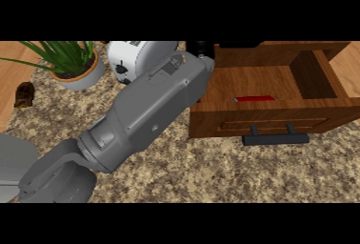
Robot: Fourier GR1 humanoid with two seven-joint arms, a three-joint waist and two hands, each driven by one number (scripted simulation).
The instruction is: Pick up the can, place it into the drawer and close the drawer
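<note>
The red can (253, 99) lies on its side inside the open wooden drawer (320, 78), against the inside of the front wall. The drawer is pulled out, and its black handle (275, 138) points toward me. My left forearm (151, 107) stretches from the lower left up to the drawer's far left corner. Only a black sliver of my left hand (200, 49) shows past the wrist, just beyond that corner. It is well away from the can. My right hand does not show.
A potted green plant (74, 66) stands at the back left, with a white appliance (134, 55) beside it, partly behind my forearm. A small brown object (25, 95) lies at the edge of the wooden surface at the far left. Speckled carpet (232, 167) spreads in front of the drawer.
</note>
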